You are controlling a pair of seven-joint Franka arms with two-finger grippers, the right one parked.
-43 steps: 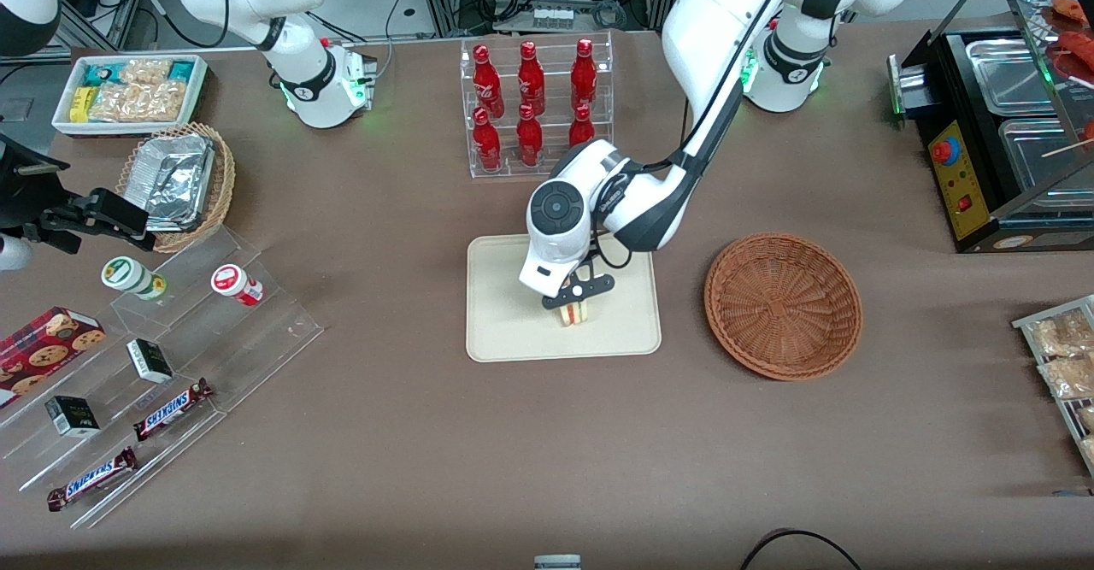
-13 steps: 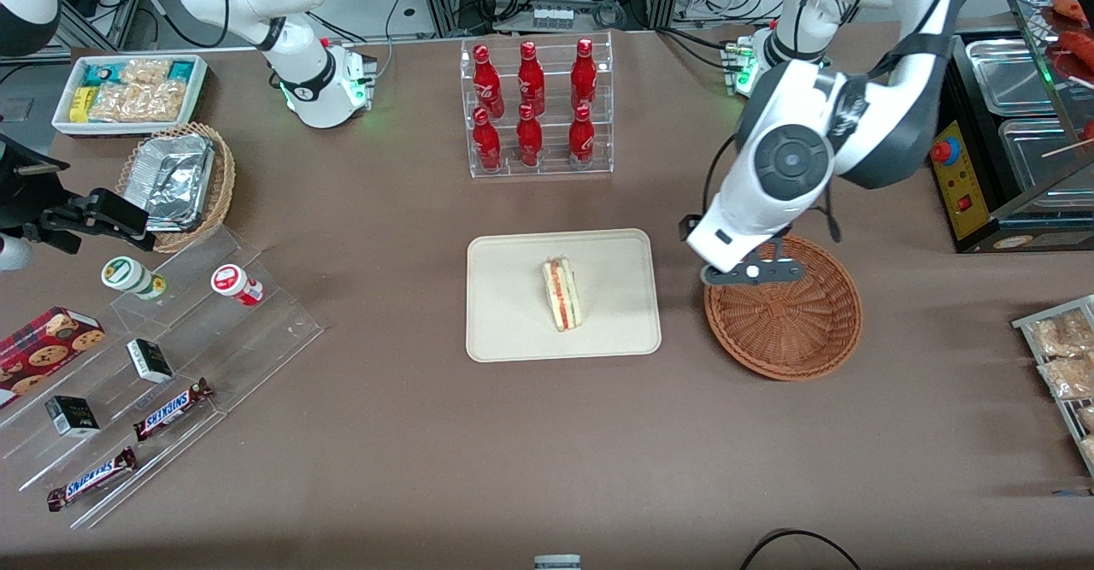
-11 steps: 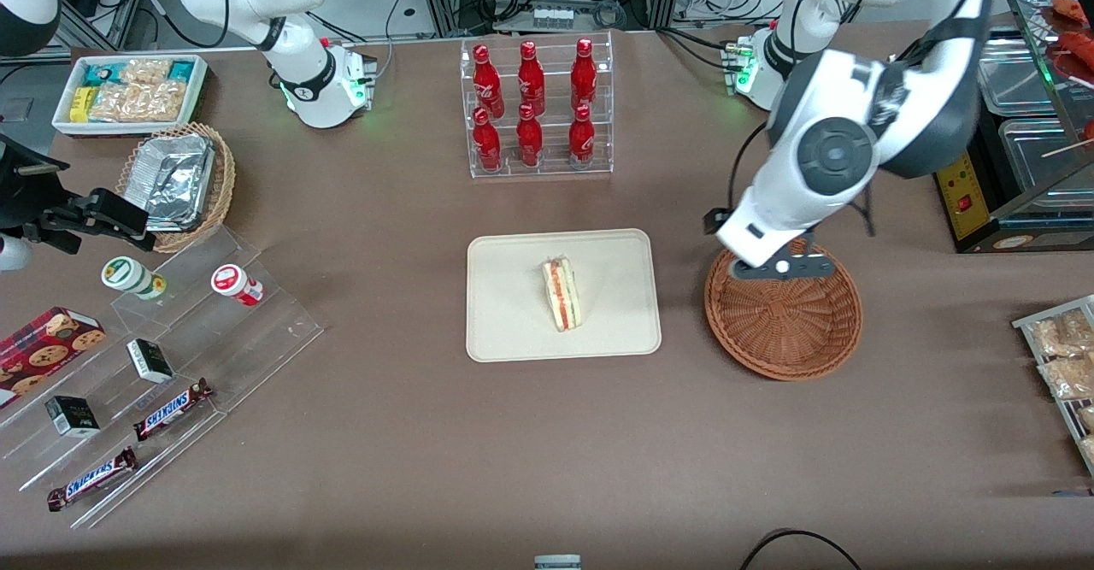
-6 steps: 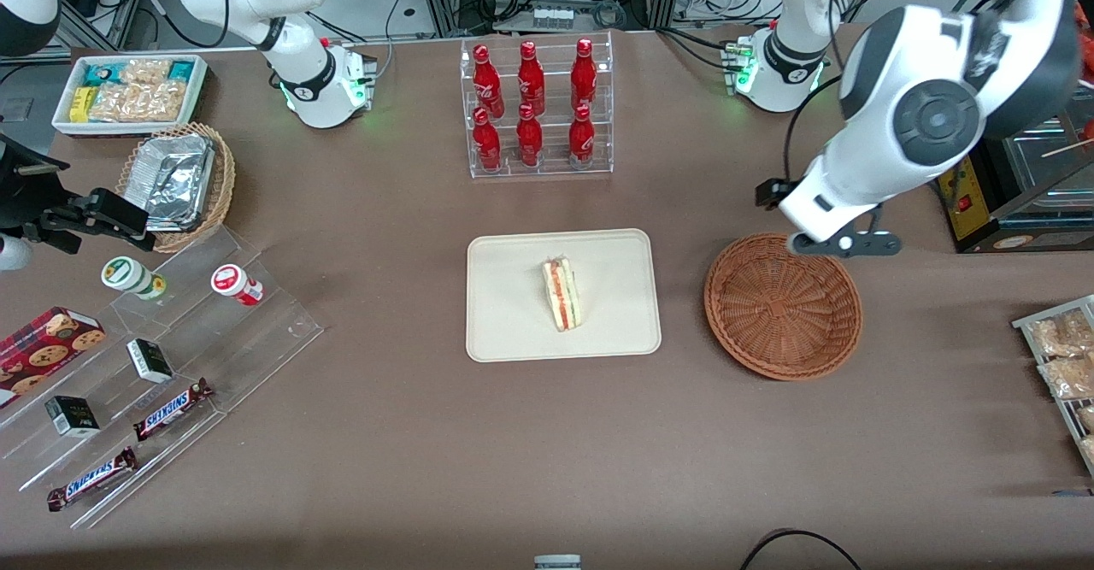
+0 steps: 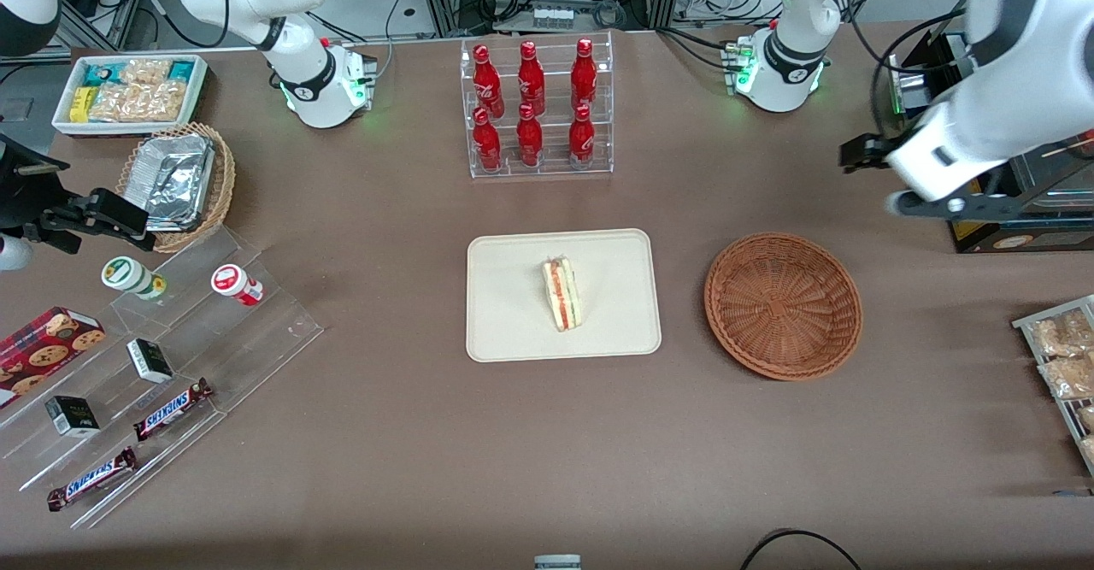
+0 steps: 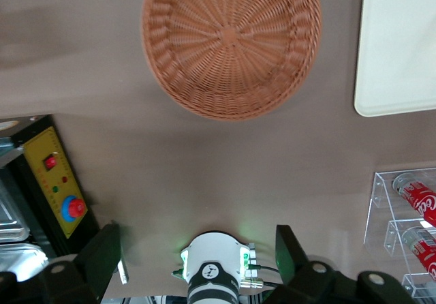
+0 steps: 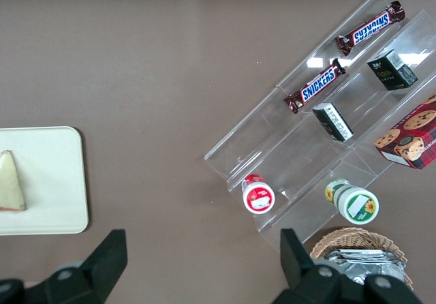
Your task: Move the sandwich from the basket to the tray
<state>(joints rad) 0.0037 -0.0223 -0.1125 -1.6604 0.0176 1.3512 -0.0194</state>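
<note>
The sandwich lies on the cream tray, its red and green filling edge up. It also shows in the right wrist view on the tray. The reddish-brown basket sits beside the tray toward the working arm's end and holds nothing. My left gripper is raised well above the table, farther from the front camera than the basket, by the black machine. In the left wrist view its fingers stand wide apart with nothing between them, and the basket and a tray corner show.
A clear rack of red bottles stands farther from the camera than the tray. A black food warmer and snack packets are at the working arm's end. An acrylic stand with candy bars, a tan foil basket and a white bin are at the parked arm's end.
My gripper let go of the sandwich on the tray, rose, and swung over the basket toward the working arm's end. The sandwich stays on the tray.
</note>
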